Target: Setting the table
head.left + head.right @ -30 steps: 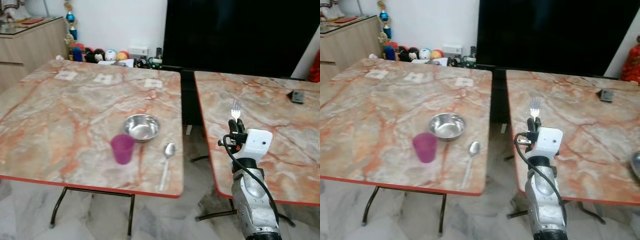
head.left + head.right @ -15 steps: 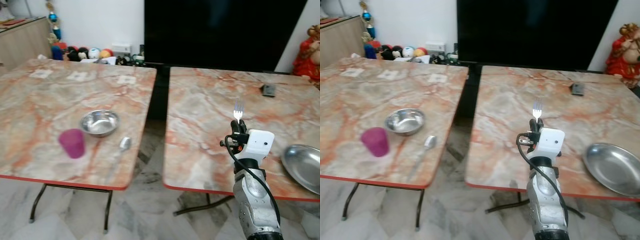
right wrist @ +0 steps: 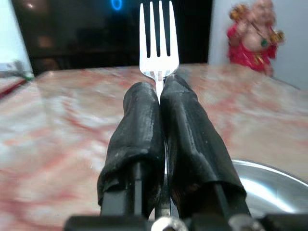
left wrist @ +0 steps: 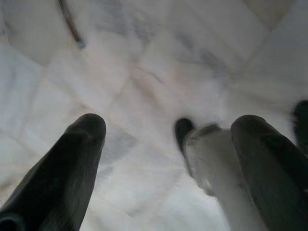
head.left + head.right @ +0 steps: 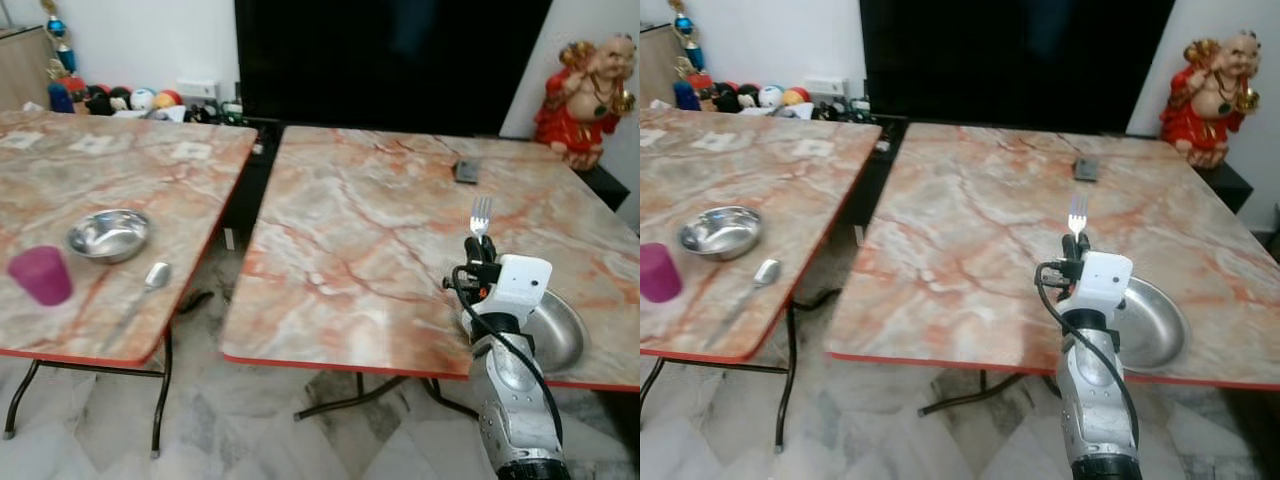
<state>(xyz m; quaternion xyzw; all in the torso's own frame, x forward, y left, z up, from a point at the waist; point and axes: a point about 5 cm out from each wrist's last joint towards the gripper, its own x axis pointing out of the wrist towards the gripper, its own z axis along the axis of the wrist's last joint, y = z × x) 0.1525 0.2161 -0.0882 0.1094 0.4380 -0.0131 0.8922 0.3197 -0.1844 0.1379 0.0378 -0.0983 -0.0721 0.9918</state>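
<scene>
Fork (image 5: 481, 214) — silver, four tines, held level with tines pointing forward, right of centre in the head view; its handle is clamped between the closed black fingers of the right gripper (image 3: 160, 96).

Plate (image 5: 1160, 330) — round, shiny metal, shallow, lower right, on the right-hand marble table near its front edge, partly hidden behind the arm.

Bowl (image 5: 108, 234), spoon (image 5: 152, 281) and purple cup (image 5: 39, 275) — grouped at the left edge on the left-hand table, the cup upright.

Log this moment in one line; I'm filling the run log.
right gripper: shut on fork, tines forward | steel plate: right table's near edge | left gripper: open, idle above floor
</scene>
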